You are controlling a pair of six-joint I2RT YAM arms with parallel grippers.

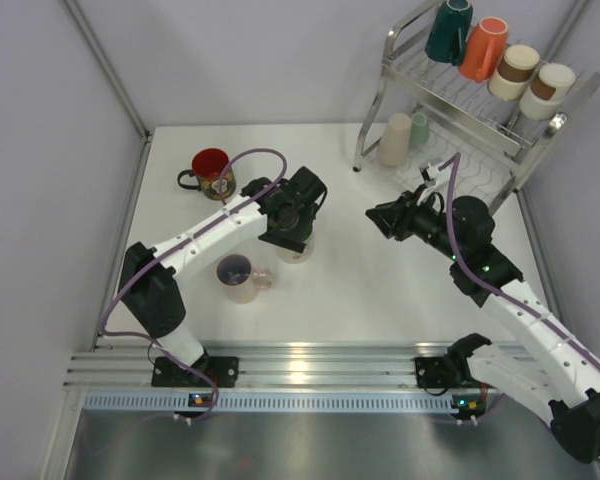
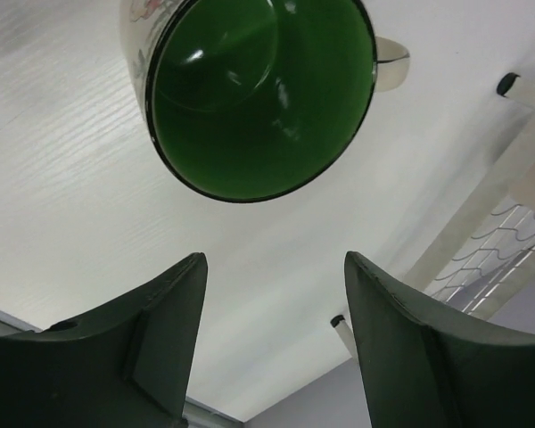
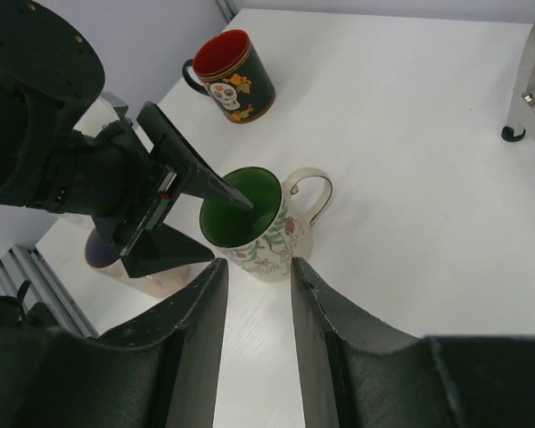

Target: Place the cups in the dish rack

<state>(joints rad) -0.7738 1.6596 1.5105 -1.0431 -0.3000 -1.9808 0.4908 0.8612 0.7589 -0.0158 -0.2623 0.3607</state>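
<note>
Six cups [image 1: 483, 47] sit in the rack [image 1: 460, 100], three wait on the table [image 1: 380, 300]. The left hand [image 2: 275, 263] is open at the green cup [image 2: 263, 94]; the right hand [image 3: 259, 267] is half open, empty.

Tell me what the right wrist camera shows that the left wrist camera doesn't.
Only right wrist: the black mug with red lining and skull print, plus the right end effector. Only left wrist: the silver chrome rack's wavy wire shelf. Both: the floral mug with glossy green lining, the left end effector and the white table.
</note>
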